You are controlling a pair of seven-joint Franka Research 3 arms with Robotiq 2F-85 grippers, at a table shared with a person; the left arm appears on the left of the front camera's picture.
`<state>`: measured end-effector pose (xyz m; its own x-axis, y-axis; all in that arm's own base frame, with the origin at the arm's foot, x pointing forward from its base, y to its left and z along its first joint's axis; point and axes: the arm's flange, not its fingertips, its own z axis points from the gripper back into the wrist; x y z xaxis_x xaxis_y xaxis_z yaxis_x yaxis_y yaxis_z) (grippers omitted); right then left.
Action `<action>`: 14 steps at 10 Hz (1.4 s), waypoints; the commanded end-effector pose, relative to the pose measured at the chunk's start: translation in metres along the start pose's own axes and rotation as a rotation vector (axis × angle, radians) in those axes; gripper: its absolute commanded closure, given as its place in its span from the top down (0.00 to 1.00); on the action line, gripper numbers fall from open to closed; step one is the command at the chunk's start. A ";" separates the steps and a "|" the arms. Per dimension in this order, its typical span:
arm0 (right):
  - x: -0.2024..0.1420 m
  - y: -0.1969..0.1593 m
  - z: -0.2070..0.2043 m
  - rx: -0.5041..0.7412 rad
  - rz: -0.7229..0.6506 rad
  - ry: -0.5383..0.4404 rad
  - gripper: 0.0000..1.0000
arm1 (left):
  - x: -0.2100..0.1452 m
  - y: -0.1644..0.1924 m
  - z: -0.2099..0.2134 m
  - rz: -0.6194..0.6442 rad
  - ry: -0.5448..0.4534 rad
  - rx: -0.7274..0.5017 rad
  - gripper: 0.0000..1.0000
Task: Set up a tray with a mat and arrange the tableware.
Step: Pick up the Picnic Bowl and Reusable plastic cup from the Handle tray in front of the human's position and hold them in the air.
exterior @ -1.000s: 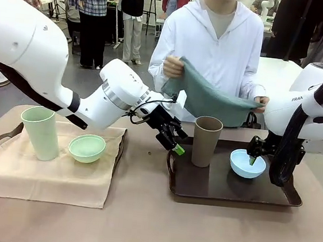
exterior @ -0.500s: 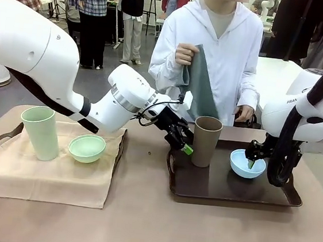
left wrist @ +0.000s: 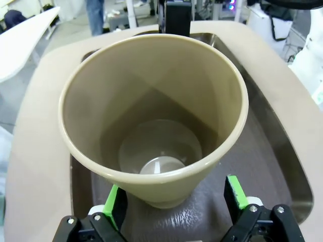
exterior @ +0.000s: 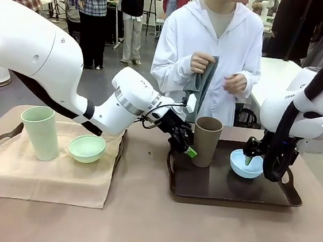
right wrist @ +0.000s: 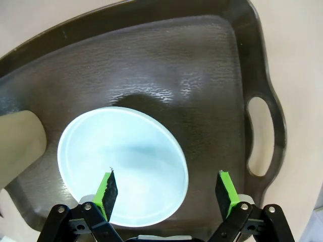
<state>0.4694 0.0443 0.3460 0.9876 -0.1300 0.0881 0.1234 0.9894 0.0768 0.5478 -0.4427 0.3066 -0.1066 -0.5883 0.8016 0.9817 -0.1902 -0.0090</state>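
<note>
Your dark brown tray (exterior: 235, 193) sits right of centre, carrying the brown tumbler (exterior: 206, 138) upright near its left end and the pale blue bowl (exterior: 239, 167) toward its far right. Your left gripper (left wrist: 175, 197) stands wide, jaws flanking the tumbler's lower wall; your right gripper (right wrist: 166, 189) hangs wide, straddling the bowl's edge

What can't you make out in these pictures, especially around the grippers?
Front view: the left gripper covers the brown tumbler's lower side; contact unclear.
Front view: the right gripper's tips overlap the pale blue bowl; touching or not, unclear.
Right wrist view: the left edge cuts off the brown tumbler.
Front view: the person's cloth is bunched, its shape hidden.
</note>
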 end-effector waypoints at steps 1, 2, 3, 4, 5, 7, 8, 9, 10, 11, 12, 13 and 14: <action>0.006 0.004 -0.005 0.043 0.019 -0.005 1.00 | 0.003 0.003 -0.004 -0.019 -0.019 -0.001 1.00; 0.007 0.006 -0.007 0.046 0.021 -0.002 1.00 | 0.005 0.003 -0.006 -0.026 -0.026 -0.005 1.00; 0.009 0.006 -0.009 0.047 0.021 0.002 1.00 | 0.005 0.004 -0.007 -0.029 -0.036 -0.014 1.00; 0.011 0.007 -0.011 0.051 0.017 0.009 1.00 | 0.008 0.004 -0.012 -0.037 -0.044 -0.025 1.00; 0.012 0.007 -0.012 0.054 0.016 0.011 1.00 | 0.009 0.006 -0.016 -0.045 -0.054 -0.032 1.00; 0.013 0.006 -0.014 0.060 0.016 0.016 1.00 | 0.012 0.010 -0.024 -0.060 -0.071 -0.041 1.00; 0.013 0.006 -0.015 0.065 0.017 0.019 1.00 | 0.013 0.012 -0.029 -0.064 -0.076 -0.050 1.00; 0.014 0.004 -0.015 0.068 0.016 0.019 1.00 | 0.014 0.013 -0.033 -0.066 -0.078 -0.055 1.00; 0.014 0.004 -0.016 0.074 0.016 0.021 1.00 | 0.016 0.014 -0.038 -0.062 -0.083 -0.060 1.00; 0.015 0.004 -0.017 0.078 0.015 0.021 1.00 | 0.015 0.017 -0.041 -0.053 -0.086 -0.049 1.00; 0.015 0.002 -0.017 0.077 0.024 0.027 1.00 | 0.014 0.018 -0.043 -0.051 -0.113 -0.030 1.00; 0.014 0.002 -0.017 0.082 0.046 0.030 0.41 | 0.013 0.019 -0.040 -0.045 -0.121 -0.035 0.43; 0.014 0.001 -0.017 0.086 0.043 0.031 0.40 | 0.013 0.020 -0.038 -0.041 -0.127 -0.026 0.43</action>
<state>0.4801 0.0469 0.3324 0.9929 -0.1025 0.0601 0.0944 0.9877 0.1248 0.5575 -0.4853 0.2920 -0.1159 -0.5098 0.8525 0.9718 -0.2358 -0.0090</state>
